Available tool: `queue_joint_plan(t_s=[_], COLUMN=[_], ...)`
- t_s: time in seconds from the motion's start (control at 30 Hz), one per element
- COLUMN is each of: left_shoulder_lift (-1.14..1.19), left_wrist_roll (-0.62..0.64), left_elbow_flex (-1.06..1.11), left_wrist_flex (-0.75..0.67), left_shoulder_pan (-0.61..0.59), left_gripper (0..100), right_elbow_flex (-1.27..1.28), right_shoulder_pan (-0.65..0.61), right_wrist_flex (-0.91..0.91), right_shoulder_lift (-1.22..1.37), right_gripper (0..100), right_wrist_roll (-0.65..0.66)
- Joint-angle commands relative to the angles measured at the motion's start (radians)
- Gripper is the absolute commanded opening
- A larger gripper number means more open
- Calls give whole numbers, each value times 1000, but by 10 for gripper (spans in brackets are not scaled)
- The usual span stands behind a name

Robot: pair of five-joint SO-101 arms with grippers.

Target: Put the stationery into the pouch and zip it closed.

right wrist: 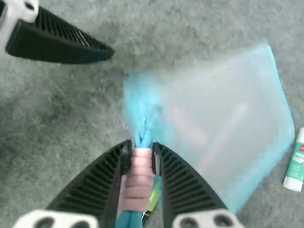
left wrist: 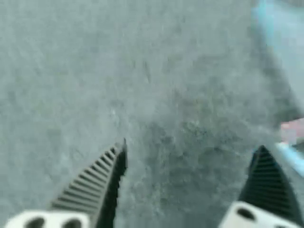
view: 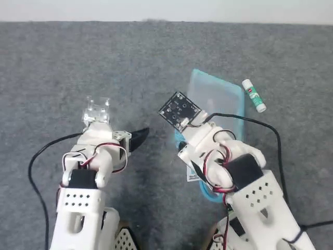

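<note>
Right jaws pressed together on a pink piece (right wrist: 139, 176) at the near end of the pouch (view: 218, 96), where its blue edge bunches at the fingertips (right wrist: 124, 151); what the pink piece is cannot be told. Left jaws spread wide, hanging over the bare grey counter (left wrist: 142, 71) just beside the pouch's near end, with one black finger (view: 138, 138) angled toward it. The translucent blue pouch (right wrist: 223, 128) is held up off the counter (view: 156, 57) at its near end, its far end pointing away from the arms. Faint long shapes show through its wall, too blurred to name. A glue stick (view: 254, 95) with a green label lies on the counter just off the pouch's far right corner (right wrist: 295, 164), outside it.
</note>
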Motion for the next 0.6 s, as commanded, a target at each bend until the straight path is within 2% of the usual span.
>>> queue_joint_plan(t_s=[0.0,0.3,0.57], left_shoulder_lift=[8,-2,-3], left_wrist_roll=[8,3,8], left_elbow_flex=[-58,-74,-77], left_wrist_flex=[-40,12,21], left_shoulder_pan=[-12,-3,-3], left_gripper=[383,383,383], right_elbow_flex=[-11,-20,-256], right_shoulder_pan=[16,19,13], right_wrist_flex=[19,-74,-97], right_shoulder_lift=[-44,12,371], right_gripper=[6,6,6], right_wrist_roll=[14,14,12])
